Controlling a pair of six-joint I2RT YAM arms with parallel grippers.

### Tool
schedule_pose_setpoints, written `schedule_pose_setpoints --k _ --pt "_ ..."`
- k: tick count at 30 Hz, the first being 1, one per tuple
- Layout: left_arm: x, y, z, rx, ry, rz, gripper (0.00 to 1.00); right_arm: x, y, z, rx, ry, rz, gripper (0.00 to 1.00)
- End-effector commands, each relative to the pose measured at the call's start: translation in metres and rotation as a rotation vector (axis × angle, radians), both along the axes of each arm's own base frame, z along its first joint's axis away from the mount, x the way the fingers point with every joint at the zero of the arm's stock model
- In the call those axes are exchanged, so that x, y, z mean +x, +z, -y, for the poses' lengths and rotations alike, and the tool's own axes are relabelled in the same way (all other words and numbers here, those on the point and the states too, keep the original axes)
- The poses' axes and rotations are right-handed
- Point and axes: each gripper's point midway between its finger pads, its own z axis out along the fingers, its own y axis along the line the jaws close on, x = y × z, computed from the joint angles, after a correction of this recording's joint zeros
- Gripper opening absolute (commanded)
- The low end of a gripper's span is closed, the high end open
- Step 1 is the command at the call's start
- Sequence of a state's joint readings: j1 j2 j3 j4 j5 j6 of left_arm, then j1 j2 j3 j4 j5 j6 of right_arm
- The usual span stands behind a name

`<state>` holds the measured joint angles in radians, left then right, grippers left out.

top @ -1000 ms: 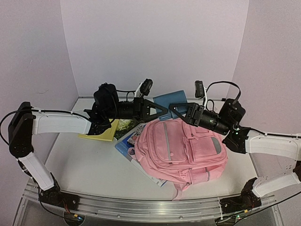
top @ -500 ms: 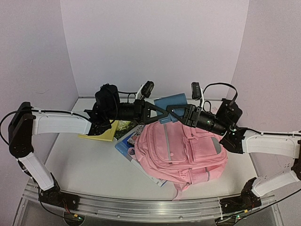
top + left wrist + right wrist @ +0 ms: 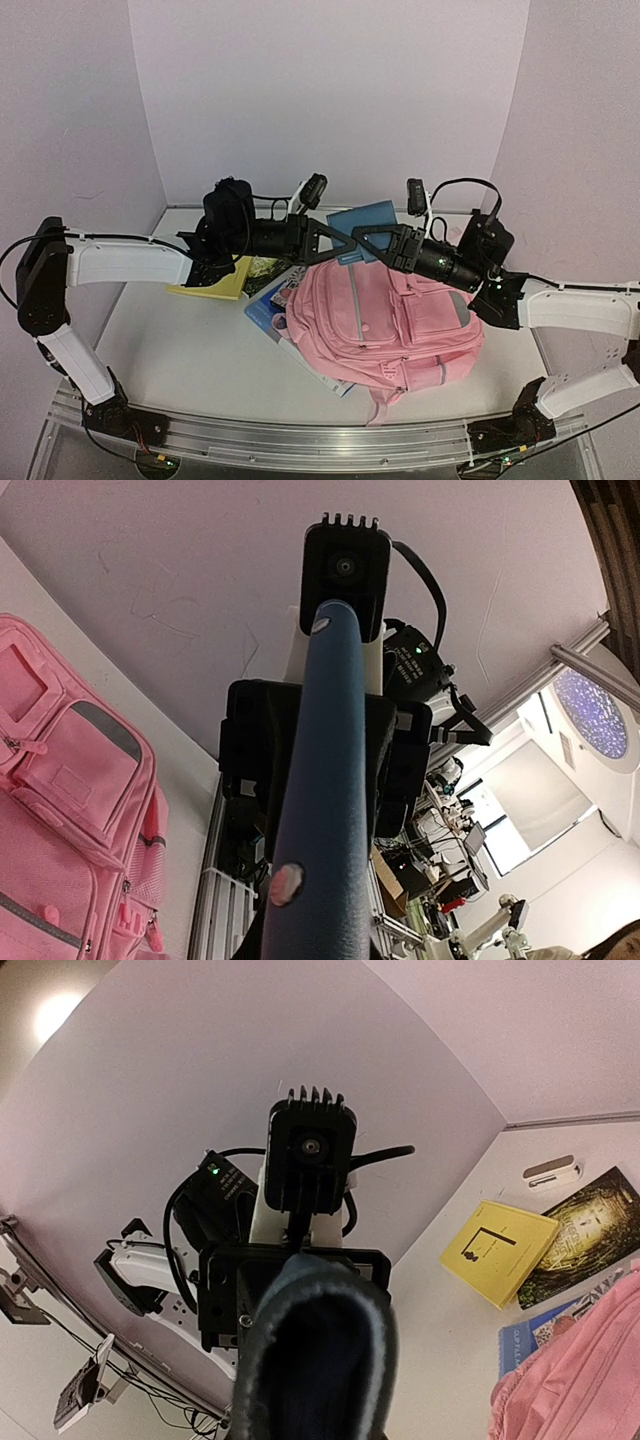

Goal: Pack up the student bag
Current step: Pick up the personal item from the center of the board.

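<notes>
The student bag (image 3: 390, 320) is a pink backpack lying flat at the table's middle right, front pockets up. It also shows in the left wrist view (image 3: 60, 780) and in the right wrist view (image 3: 590, 1360). My left gripper (image 3: 338, 238) and right gripper (image 3: 364, 237) meet tip to tip just above the bag's far edge. Both are shut on a blue felt pouch (image 3: 365, 215) held between them. The pouch shows edge-on with a pink snap in the left wrist view (image 3: 325, 780), and with its dark mouth open in the right wrist view (image 3: 315, 1360).
A yellow book (image 3: 215, 280) and a dark green book (image 3: 265, 268) lie left of the bag. A blue book (image 3: 262, 310) sticks out from under the bag's left side. A small white item (image 3: 553, 1171) lies near the back wall.
My right gripper has closed on the blue pouch beside the left gripper. The blue pouch now sits between the two grippers, slightly lower than before.
</notes>
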<state>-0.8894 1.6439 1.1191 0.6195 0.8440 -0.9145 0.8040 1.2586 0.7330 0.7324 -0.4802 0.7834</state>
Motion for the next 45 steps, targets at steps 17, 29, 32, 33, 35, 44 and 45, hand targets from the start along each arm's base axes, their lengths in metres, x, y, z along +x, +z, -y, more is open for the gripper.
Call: schedule_pose_setpoints --k 17,29,32,33,35,44,45 --pt "-0.015 0.0 -0.013 0.088 0.003 0.03 0.0 0.011 0.037 0.035 0.023 -0.166 0.048 0.76" --pt "0.029 -0.036 -0.023 0.22 0.206 -0.117 0.0 0.052 -0.039 0.091 -0.335 -0.537 -0.177 0.96" --pt "0.038 -0.047 -0.03 0.244 0.243 -0.155 0.0 0.054 -0.074 0.101 -0.433 -0.578 -0.26 0.93" --pt "0.04 -0.049 -0.032 0.245 0.25 -0.164 0.0 0.053 -0.086 0.103 -0.459 -0.582 -0.284 0.91" --pt "0.04 -0.052 -0.034 0.25 0.257 -0.174 0.0 0.048 -0.105 0.105 -0.493 -0.571 -0.324 0.86" --pt "0.036 -0.065 -0.023 0.279 0.189 -0.192 0.0 0.036 -0.162 0.116 -0.556 -0.582 -0.465 0.52" --pt "0.036 -0.065 -0.022 0.282 0.184 -0.193 0.0 0.035 -0.17 0.116 -0.566 -0.582 -0.483 0.48"
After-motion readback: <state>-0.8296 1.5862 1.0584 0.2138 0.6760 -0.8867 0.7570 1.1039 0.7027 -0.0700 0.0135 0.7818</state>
